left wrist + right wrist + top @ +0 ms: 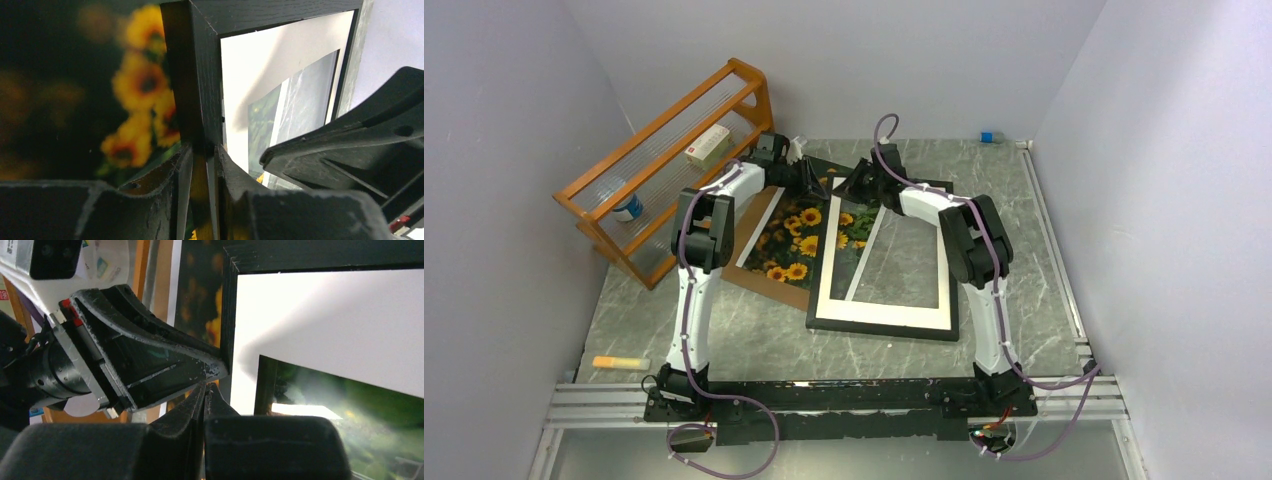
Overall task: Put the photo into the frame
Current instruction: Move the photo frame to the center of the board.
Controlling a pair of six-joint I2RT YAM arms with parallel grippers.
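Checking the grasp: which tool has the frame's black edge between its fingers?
The left tool; its fingers straddle a corner of the frame, whereas the right tool is shut beside it.

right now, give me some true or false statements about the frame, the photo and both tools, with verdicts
1. The frame covers part of the photo. True.
2. The photo lies face down. False: its sunflowers face up.
3. The left tool has a finger on either side of the frame's black edge. True.
4. The right tool is wide open. False: its fingers are pressed together.
5. The orange rack stands right of the frame. False: it stands to the left.
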